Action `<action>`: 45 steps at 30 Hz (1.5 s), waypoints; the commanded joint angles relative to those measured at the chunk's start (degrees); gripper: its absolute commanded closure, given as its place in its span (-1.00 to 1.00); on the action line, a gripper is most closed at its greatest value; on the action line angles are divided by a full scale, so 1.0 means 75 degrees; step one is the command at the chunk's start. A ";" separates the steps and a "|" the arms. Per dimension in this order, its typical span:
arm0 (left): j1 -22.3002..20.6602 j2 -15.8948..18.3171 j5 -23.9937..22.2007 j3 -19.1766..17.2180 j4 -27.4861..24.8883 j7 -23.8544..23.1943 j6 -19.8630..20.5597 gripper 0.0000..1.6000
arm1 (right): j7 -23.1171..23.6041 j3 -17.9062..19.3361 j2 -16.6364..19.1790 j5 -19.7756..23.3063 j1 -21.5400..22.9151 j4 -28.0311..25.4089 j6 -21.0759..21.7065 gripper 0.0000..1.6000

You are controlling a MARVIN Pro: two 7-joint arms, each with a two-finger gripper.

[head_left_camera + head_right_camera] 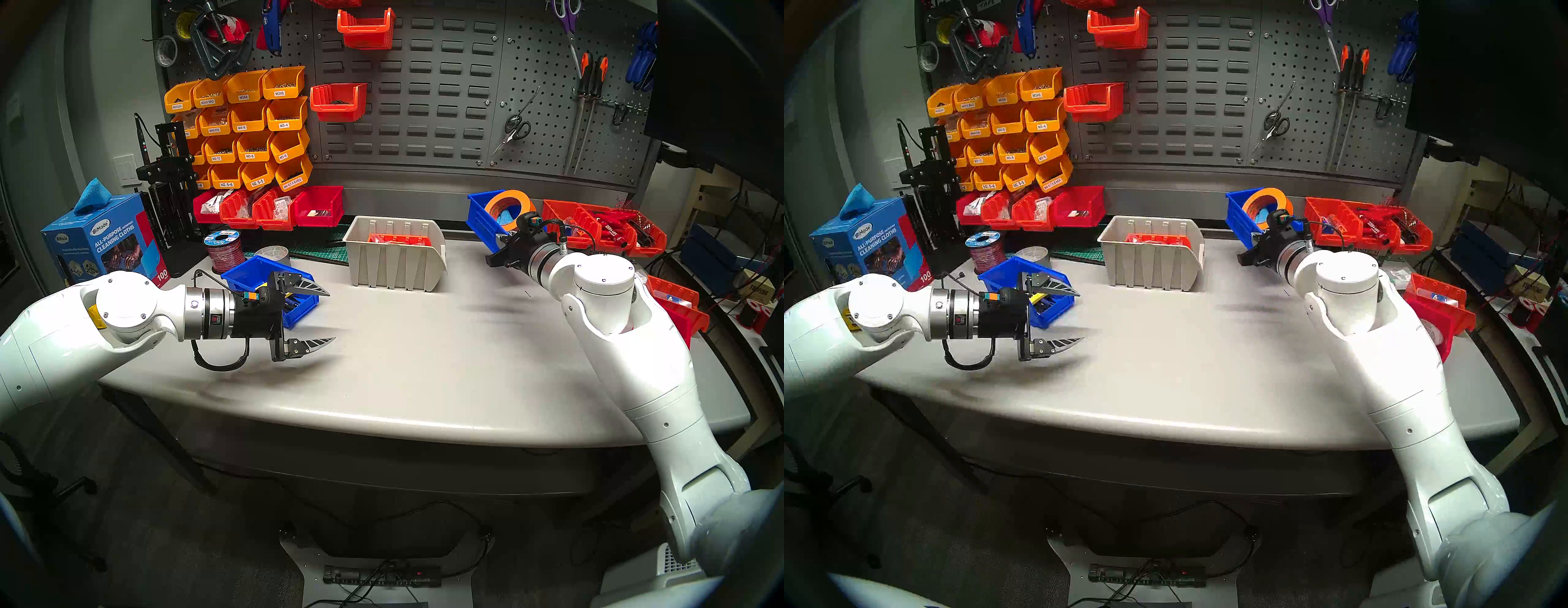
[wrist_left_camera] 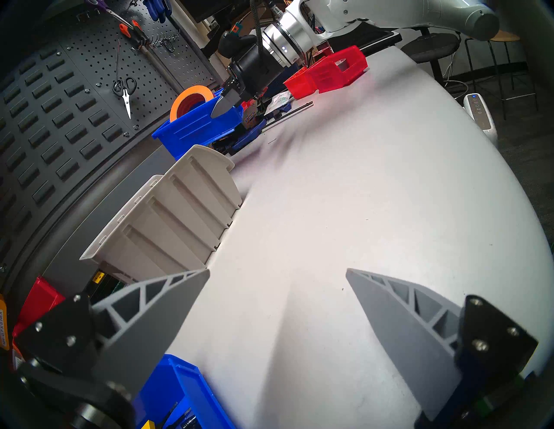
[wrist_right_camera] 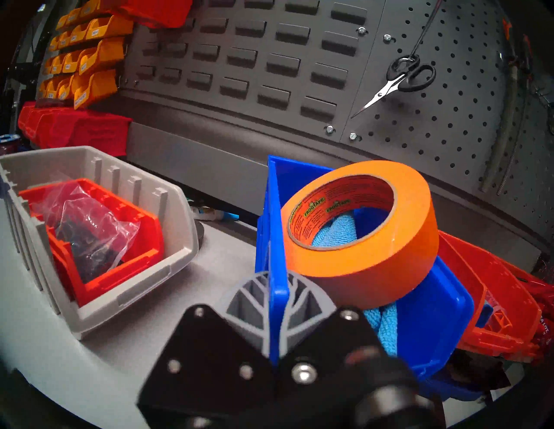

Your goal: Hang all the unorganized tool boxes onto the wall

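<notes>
Right gripper [image 3: 277, 295] clamped on side wall of blue bin [image 3: 419, 314] holding orange tape [image 3: 359, 239], bin tilted, at 2 o'clock from beige bin [image 1: 394, 254]. Left gripper [image 1: 326, 316] spread apart, empty, beside second blue bin [image 1: 250, 271].

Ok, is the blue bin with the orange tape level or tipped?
Tipped: the blue bin leans, right gripper clamping its side wall, tape roll inside.

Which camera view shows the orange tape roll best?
The right wrist view: the orange tape roll fills the centre, label readable, inside the blue bin. Both head views show it small; the left wrist view shows it small and partly hidden.
</notes>
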 commanded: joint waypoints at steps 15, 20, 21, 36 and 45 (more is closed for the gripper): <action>-0.0079 0.0011 -0.0009 -0.0070 -0.0015 0.0002 -0.0001 -1.00 | -0.0855 -0.0052 -0.0835 -0.0296 0.1107 0.0506 0.0341 1.00; -0.0079 0.0011 -0.0010 -0.0070 -0.0015 0.0001 0.0000 -1.00 | -0.1079 0.0013 -0.0928 -0.0328 0.1094 0.0512 0.0452 1.00; -0.0079 0.0011 -0.0010 -0.0070 -0.0015 0.0001 0.0000 -1.00 | -0.1092 0.0022 -0.0924 -0.0328 0.1084 0.0501 0.0467 1.00; -0.0080 0.0011 -0.0011 -0.0071 -0.0015 -0.0001 0.0002 -1.00 | -0.1378 0.0184 -0.1078 -0.0247 0.0973 0.0514 0.0637 1.00; -0.0080 0.0011 -0.0010 -0.0071 -0.0015 0.0000 0.0001 -1.00 | -0.1315 0.0156 -0.1075 -0.0289 0.1186 0.0802 0.0598 1.00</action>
